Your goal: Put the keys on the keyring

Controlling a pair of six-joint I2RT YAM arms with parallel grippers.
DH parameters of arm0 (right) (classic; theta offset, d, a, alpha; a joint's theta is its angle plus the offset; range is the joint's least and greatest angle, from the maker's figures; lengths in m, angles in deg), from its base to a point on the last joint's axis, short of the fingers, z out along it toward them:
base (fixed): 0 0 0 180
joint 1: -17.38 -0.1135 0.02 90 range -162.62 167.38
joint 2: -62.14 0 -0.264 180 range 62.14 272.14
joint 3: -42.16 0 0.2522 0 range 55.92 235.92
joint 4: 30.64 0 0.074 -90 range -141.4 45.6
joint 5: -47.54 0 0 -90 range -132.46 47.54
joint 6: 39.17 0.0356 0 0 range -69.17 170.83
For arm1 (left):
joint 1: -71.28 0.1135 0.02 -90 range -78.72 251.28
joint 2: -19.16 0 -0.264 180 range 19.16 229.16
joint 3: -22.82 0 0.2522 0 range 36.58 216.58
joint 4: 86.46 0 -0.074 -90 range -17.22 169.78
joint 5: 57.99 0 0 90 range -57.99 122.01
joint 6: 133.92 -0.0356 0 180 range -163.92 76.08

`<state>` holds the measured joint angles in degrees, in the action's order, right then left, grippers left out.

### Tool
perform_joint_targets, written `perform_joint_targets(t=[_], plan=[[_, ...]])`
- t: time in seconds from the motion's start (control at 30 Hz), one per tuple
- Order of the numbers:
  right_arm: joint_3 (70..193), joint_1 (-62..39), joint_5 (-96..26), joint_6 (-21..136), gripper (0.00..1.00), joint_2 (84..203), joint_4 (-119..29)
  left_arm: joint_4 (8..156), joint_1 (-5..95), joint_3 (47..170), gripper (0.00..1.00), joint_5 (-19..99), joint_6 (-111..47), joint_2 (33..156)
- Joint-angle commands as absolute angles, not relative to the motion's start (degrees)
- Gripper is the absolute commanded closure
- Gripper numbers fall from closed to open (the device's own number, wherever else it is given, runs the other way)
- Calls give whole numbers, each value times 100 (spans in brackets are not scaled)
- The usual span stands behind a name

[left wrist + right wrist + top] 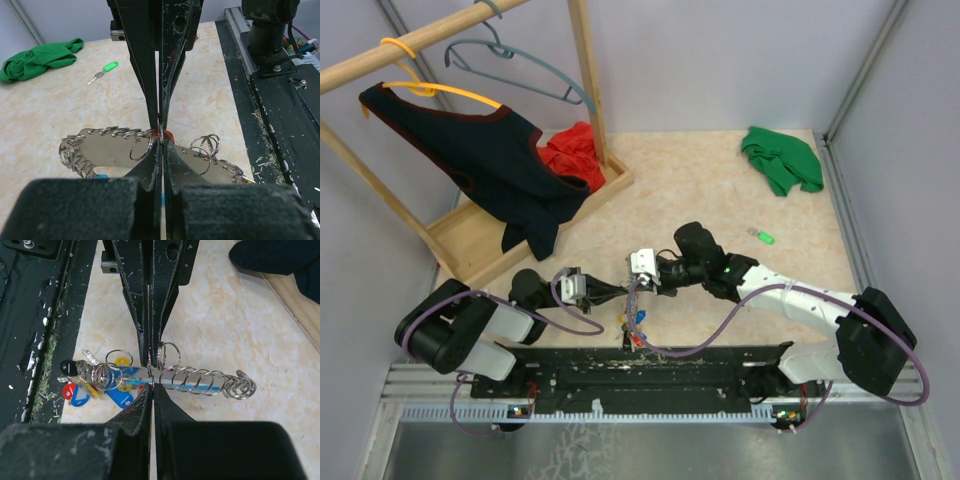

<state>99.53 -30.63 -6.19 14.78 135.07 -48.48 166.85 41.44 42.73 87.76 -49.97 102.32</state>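
My left end effector has its two fingers pressed together, and between the tips they pinch the keyring at a small loop near its middle. My right end effector is also pressed together, and it grips the same keyring from the opposite side, so the two pairs of tips meet almost nose to nose. At the pinch, in the left wrist view, there is a small red piece; I cannot tell if it is the head of a key. From the grip, the silvery coil of the keyring goes out to one side with a light-blue strip inside it. To the other side hangs the cluster of key tags in blue, yellow, red and black, together with some loose split rings. I cannot tell if the keyring touches the worktop. The green key lies flat on the worktop, well apart from both end effectors, on my right side. Farther away, near the far right corner, lies a crumpled green cloth. At the far left stands a wooden rack with a dark garment on a hanger.
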Motion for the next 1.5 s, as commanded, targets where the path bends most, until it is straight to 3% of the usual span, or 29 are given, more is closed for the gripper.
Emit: perform_joint_targets(t=[0.0, 0.5, 1.47], plan=[[10274, -3150, -358, 1383, 100, 13476, -4581, 18226, 4167, 4416, 100, 8918, -4929, 10274], [10191, -3158, -875, 1479, 100, 13299, -4880, 18235, 4170, 4387, 100, 8888, -4988, 10224], [10259, -3165, -377, 1388, 100, 13324, -5055, 18232, 4174, 4358, 100, 8874, -5040, 10189]])
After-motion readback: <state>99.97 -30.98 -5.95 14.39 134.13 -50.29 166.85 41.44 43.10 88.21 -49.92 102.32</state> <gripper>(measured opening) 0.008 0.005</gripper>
